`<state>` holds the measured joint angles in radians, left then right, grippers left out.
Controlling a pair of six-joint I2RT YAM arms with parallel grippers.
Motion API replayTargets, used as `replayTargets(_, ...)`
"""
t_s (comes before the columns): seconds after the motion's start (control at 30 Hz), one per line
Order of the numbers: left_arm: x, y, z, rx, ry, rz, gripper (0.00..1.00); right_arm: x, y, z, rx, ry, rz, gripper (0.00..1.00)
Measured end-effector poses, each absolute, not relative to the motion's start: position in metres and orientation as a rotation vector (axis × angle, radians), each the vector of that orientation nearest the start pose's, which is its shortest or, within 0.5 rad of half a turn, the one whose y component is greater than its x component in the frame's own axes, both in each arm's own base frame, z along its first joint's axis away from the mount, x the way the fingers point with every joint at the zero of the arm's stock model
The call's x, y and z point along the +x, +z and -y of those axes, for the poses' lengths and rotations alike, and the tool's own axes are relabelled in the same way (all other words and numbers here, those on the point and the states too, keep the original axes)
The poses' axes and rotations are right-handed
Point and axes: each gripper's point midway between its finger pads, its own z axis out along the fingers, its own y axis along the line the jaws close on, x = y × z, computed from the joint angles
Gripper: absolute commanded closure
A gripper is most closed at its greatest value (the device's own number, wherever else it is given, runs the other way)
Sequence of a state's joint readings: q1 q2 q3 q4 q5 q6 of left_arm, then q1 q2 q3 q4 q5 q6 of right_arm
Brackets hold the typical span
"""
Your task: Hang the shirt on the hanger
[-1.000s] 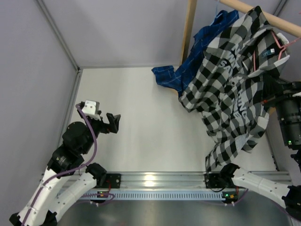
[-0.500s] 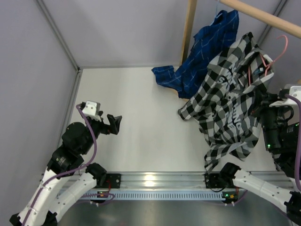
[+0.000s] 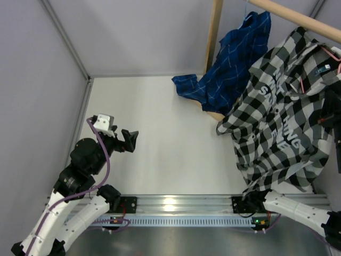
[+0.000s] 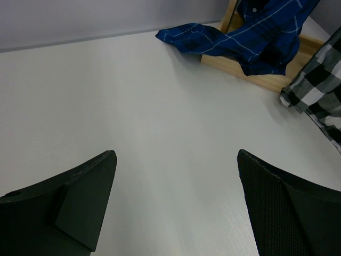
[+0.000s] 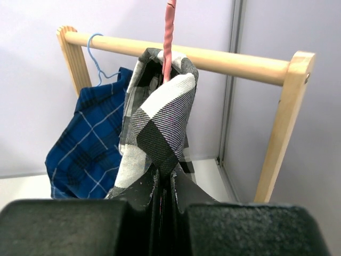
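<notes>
Below the rod (image 3: 298, 18), the shirt (image 3: 277, 122) hangs collar-up.

1. The left arm (image 3: 74, 176) sits folded low in its corner with the wrist lifted. Its claw (image 3: 129, 140) is spread wide, with nothing between the fingers.
2. The right arm (image 3: 290, 204) reaches up along the right side. Its claw (image 5: 166, 205) is pinched tight on a fold of the shirt (image 5: 160, 117).

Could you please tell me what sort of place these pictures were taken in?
Probably a robotics lab test cell, not a home: a white table boxed in by plain grey panels, two arms bolted to an aluminium rail, and a small wooden rack hung with a blue plaid shirt.
</notes>
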<state>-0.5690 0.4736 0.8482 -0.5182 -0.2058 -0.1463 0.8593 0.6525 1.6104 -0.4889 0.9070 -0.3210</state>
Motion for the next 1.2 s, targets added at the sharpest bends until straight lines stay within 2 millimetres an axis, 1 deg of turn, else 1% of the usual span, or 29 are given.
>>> replayTargets(0.07,0.21,0.304,0.099,0.212,-0.358,-1.71,0.02,0.156,0.554,0.043,0.089,-0.04,-1.277,1.0)
replayTargets(0.13,0.209,0.304,0.1,0.215,-0.361,-1.709,0.02,0.156,0.552,0.042,0.06,-0.058,-1.28,1.0)
replayTargets(0.23,0.209,0.304,0.1,0.216,-0.363,-1.71,0.02,0.161,0.538,0.034,0.0,-0.092,-1.292,1.0)
replayTargets(0.33,0.209,0.304,0.101,0.219,-0.367,-1.71,0.02,0.167,0.508,0.027,-0.048,-0.12,-1.325,1.0)
replayTargets(0.47,0.208,0.304,0.102,0.225,-0.374,-1.709,0.02,0.178,0.46,0.013,-0.118,-0.169,-1.401,1.0)
replayTargets(0.53,0.208,0.304,0.103,0.229,-0.377,-1.71,0.02,0.182,0.442,0.008,-0.138,-0.185,-1.431,1.0)
replayTargets(0.67,0.208,0.304,0.103,0.231,-0.38,-1.71,0.02,0.187,0.416,0.002,-0.134,-0.192,-1.47,1.0)
replayTargets(0.77,0.208,0.303,0.103,0.231,-0.381,-1.71,0.02,0.19,0.401,-0.001,-0.1,-0.188,-1.497,1.0)
replayTargets(0.83,0.208,0.303,0.103,0.231,-0.382,-1.71,0.02,0.192,0.394,-0.003,-0.073,-0.192,-1.515,1.0)
replayTargets(0.97,0.209,0.303,0.101,0.223,-0.376,-1.712,0.02,0.202,0.389,-0.011,-0.027,-0.221,-1.549,1.0)
replayTargets(1.07,0.211,0.303,0.098,0.208,-0.364,-1.713,0.02,0.215,0.39,-0.016,0.014,-0.278,-1.572,1.0)
replayTargets(1.13,0.212,0.303,0.096,0.201,-0.359,-1.714,0.02,0.226,0.392,-0.008,0.079,-0.339,-1.586,1.0)
replayTargets(1.2,0.213,0.302,0.093,0.193,-0.352,-1.715,0.02,0.236,0.395,0.005,0.162,-0.387,-1.591,1.0)
